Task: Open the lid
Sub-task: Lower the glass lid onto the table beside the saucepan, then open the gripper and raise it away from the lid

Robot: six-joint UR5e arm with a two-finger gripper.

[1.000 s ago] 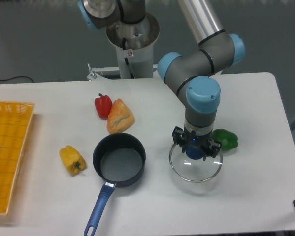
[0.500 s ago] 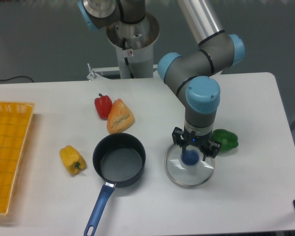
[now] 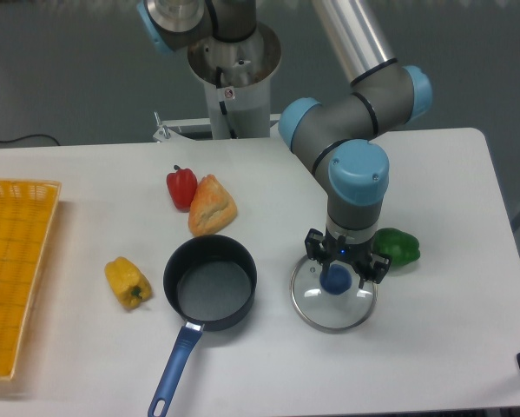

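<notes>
The lid [image 3: 332, 304], clear glass with a metal rim and a blue knob [image 3: 335, 280], lies flat on the table to the right of the saucepan. My gripper [image 3: 340, 270] hangs straight down over the knob, with its fingers spread to either side of it and open. The dark saucepan [image 3: 210, 282] with its blue handle [image 3: 176, 362] stands uncovered and empty at the table's centre, apart from the lid.
A green pepper [image 3: 397, 247] lies just behind the lid on the right. A red pepper [image 3: 181, 186] and a bread piece [image 3: 211, 206] sit behind the pan, with a yellow pepper [image 3: 128, 282] to its left. An orange basket [image 3: 12, 269] stands at the left edge.
The lid, held tilted in the gripper a second ago, has come down flat on the table. The fingers are still open and have stayed at about the same height.
</notes>
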